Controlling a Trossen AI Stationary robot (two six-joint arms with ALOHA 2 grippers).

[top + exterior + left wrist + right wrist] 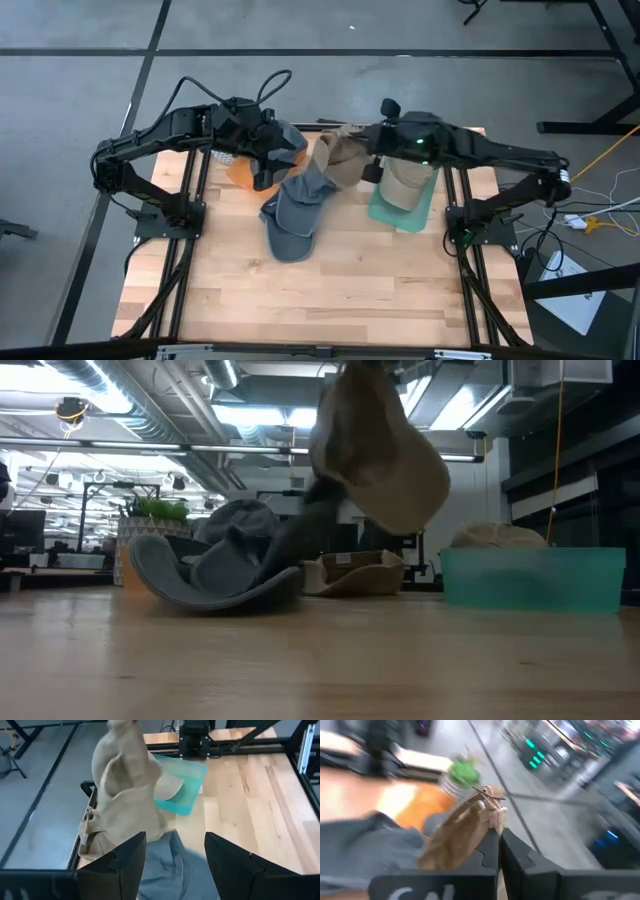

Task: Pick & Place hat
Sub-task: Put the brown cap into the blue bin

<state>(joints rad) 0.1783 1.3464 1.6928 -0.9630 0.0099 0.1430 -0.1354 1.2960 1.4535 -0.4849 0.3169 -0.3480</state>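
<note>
A tan cap point(338, 160) hangs in the air from my right gripper point(499, 837), which is shut on it above the table's far middle; the low view shows the tan cap point(378, 450) clear of the table. A grey cap point(293, 212) lies on the wood with its brim point(215, 592) down. My left gripper point(175, 855) is open and hovers over the grey cap point(172, 870), touching nothing. A second tan cap point(405, 183) sits in a teal bin point(412, 215). My right gripper pinches the tan cap's rim point(487, 820) between its two shut fingers, close to a small strap end point(491, 795) that sticks out past them. The cap's body point(452, 840) hangs to one side of the fingers. It is lifted clear of the table.
An orange bin point(243, 168) stands under my left arm at the far left, with a green-topped object point(462, 774) behind it. The teal bin point(532, 578) stands at the table's right. Bare wood point(330, 290) fills the near half. Black frame rails run along both sides.
</note>
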